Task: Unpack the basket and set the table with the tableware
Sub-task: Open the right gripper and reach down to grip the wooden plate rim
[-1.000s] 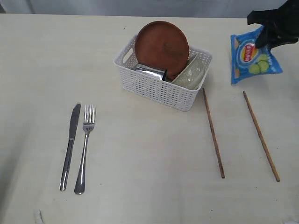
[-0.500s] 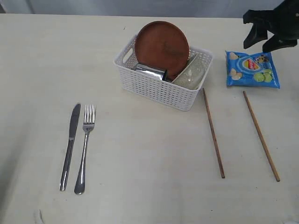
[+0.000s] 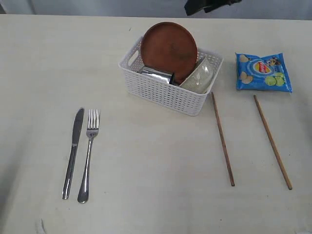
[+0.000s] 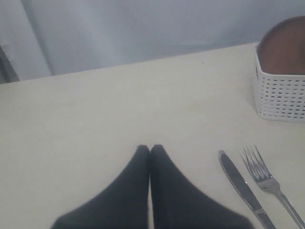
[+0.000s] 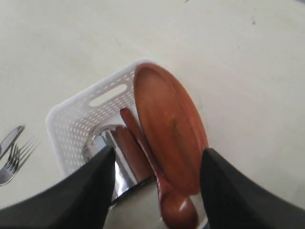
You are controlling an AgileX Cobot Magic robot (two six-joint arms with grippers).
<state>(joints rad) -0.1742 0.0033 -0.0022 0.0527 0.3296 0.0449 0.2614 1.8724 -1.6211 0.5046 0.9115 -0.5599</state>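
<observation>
Reddish-brown spoon (image 5: 177,210) in basket (image 5: 71,119): right wrist view only | right pincer (image 5: 157,152) spread, empty | left pincer (image 4: 150,149) clenched

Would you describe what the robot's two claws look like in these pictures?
Both are plain matte black. The left claw has two smooth fingers tapering to narrow tips. The right claw has the same broad, wedge-shaped fingers. No cables, markings or labels show; the exterior view catches only a black piece of arm.

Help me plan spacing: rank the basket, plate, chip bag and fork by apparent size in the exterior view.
1. basket
2. plate, its lower part hidden in the basket
3. chip bag
4. fork, long but thin, so smallest in area
</observation>
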